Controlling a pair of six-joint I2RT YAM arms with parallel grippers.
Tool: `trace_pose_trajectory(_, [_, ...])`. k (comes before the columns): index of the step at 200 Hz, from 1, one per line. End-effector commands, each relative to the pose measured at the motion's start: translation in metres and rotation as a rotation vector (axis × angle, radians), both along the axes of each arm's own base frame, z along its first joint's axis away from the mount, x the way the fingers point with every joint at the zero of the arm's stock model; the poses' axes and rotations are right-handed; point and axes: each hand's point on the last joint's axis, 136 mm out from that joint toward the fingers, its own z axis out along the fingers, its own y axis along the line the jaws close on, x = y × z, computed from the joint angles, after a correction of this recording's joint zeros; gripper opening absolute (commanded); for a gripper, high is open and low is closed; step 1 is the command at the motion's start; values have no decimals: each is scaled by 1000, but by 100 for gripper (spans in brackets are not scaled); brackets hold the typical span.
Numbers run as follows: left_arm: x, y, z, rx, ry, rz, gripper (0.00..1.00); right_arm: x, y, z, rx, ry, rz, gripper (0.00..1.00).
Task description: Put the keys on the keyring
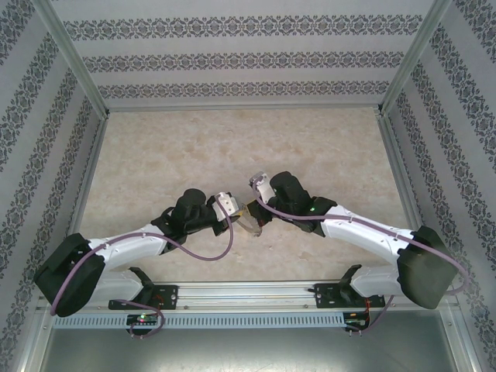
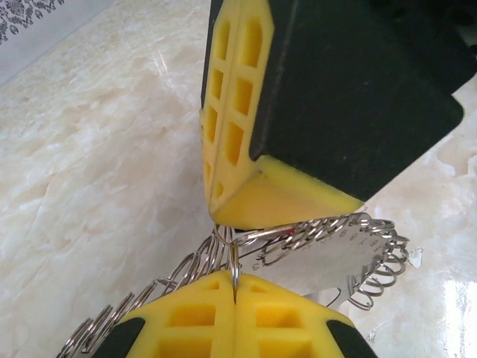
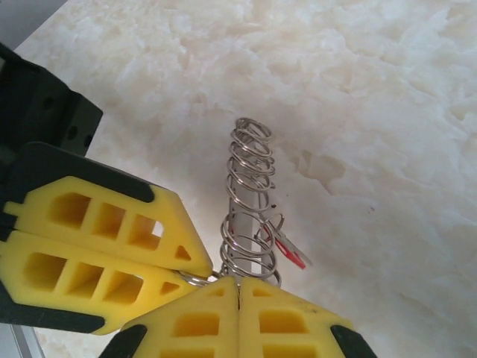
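The keyring [image 2: 335, 253] is a metal ring lined with many small wire loops and hangs just above the table between both grippers. My left gripper [image 2: 235, 287] is shut on one small loop at its rim. Opposite it, my right gripper [image 3: 238, 287] is shut on the ring's rim, with the keyring [image 3: 250, 171] seen edge-on standing up from its fingertips. A key with a red tag [image 3: 291, 252] hangs from one loop on the ring's right side. In the top view the left gripper [image 1: 242, 209] and the right gripper [image 1: 260, 208] meet at the keyring [image 1: 252, 222], tips almost touching.
The pale marble-patterned table [image 1: 232, 147] stretches away behind the grippers. Patterned walls and metal frame posts [image 1: 74, 58] close it in on the left, right and back. Both arms reach in from the near rail [image 1: 248, 294].
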Motion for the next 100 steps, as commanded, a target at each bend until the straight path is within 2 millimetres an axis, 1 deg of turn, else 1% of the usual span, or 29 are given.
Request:
trace_pose_trajectory(1, [-7, -5, 13, -53, -25, -28, 0, 11, -15, -14, -40, 27, -88, 0])
trace_pose_trajectory(37, [-8, -6, 12, -52, -24, -32, 0, 10, -1, 7, 26, 2, -22, 0])
trace_pose_trajectory(81, [-9, -8, 11, -25, -21, -55, 0, -6, 21, 33, 75, -48, 105, 0])
trace_pose_trajectory(100, [-9, -8, 12, -19, -21, -59, 0, -10, 28, 39, 89, -55, 143, 0])
